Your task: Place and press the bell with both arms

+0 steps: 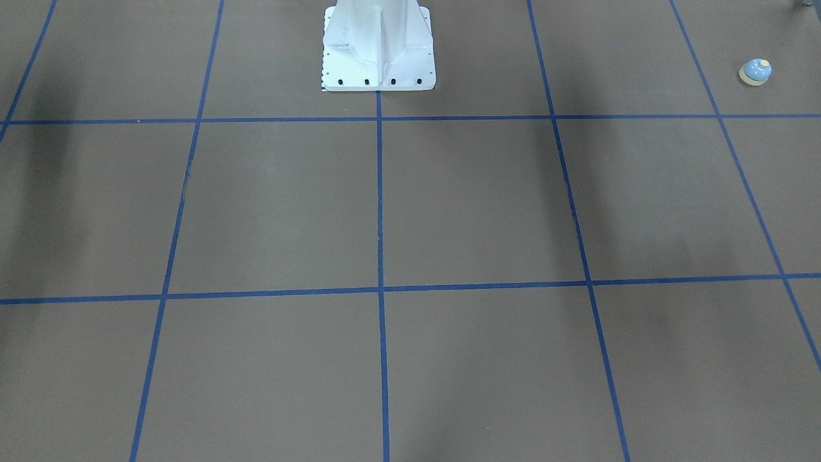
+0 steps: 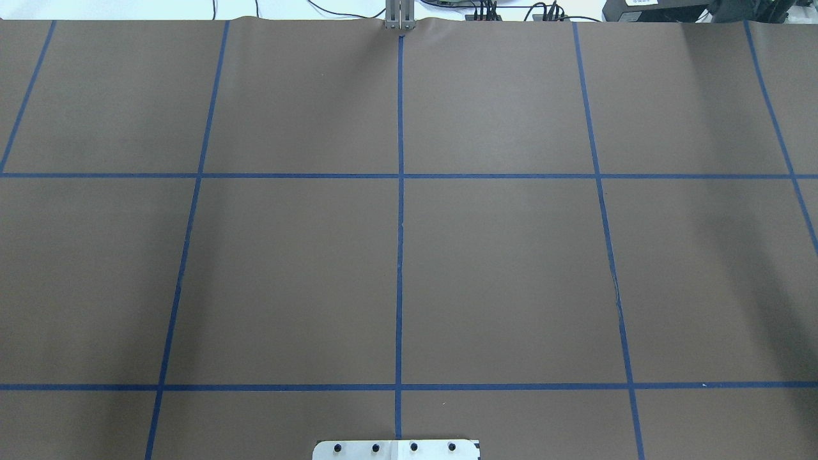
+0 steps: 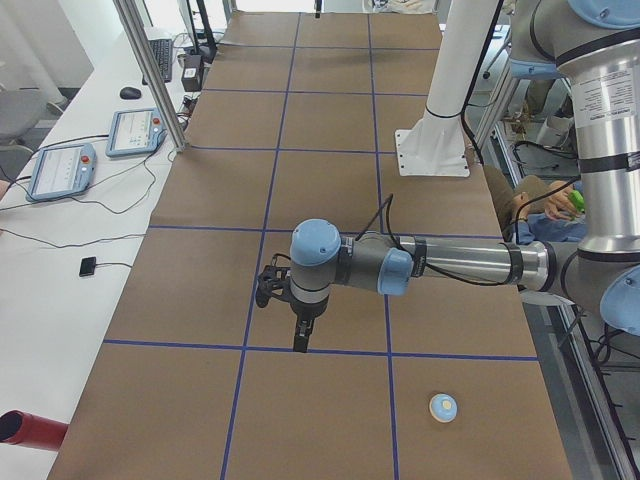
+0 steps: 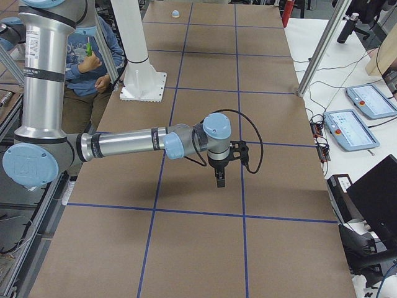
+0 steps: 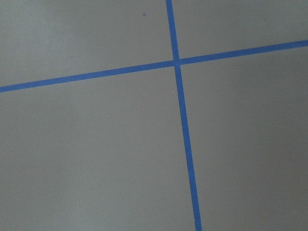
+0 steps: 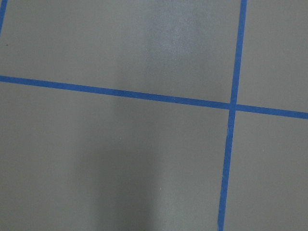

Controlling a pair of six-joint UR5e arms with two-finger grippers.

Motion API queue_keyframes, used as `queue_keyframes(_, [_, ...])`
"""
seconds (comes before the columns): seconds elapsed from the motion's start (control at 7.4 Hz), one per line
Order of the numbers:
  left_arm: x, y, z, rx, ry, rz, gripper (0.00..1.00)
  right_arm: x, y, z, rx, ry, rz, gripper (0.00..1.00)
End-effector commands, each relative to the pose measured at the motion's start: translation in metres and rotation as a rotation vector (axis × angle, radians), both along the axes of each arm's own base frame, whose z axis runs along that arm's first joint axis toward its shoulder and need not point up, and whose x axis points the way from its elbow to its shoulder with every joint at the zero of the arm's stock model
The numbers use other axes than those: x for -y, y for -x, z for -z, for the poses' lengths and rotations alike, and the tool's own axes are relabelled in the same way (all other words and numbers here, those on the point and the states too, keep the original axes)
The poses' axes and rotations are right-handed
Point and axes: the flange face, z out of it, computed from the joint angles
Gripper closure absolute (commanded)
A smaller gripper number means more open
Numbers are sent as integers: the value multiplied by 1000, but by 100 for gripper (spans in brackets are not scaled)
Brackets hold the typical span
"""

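Note:
The light-blue bell point(image 1: 755, 71) with its cream button stands upright on the brown table, near the end on my left side. It also shows in the exterior left view point(image 3: 443, 407) and, far off, in the exterior right view point(image 4: 175, 13). My left gripper point(image 3: 300, 343) hangs pointing down above a blue tape line, well apart from the bell. My right gripper point(image 4: 220, 181) hangs pointing down over the table's other half. Both show only in the side views, so I cannot tell whether they are open or shut. The wrist views show only bare table and tape.
The white bolted pedestal point(image 1: 378, 51) stands at the robot's edge of the table. Teach pendants point(image 3: 60, 170) point(image 4: 350, 130) lie on the white side bench beyond aluminium posts point(image 3: 150, 70). A seated person point(image 4: 93, 56) is behind the robot. Blue tape point(image 2: 400, 255) grids the table.

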Motion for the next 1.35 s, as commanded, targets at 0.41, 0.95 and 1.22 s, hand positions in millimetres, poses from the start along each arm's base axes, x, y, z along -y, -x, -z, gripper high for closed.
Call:
queue_keyframes(0.41, [-18, -2, -9, -10, -44, -7, 0, 0, 1, -15, 12, 27, 10, 0])
queue_keyframes(0.95, [-31, -4, -19, -43, -24, -10, 0, -4, 4, -18, 22, 29, 23, 0])
queue_keyframes(1.22, [-35, -7, -37, -95, 43, 7, 0, -20, 1, -35, 12, 45, 17, 0])
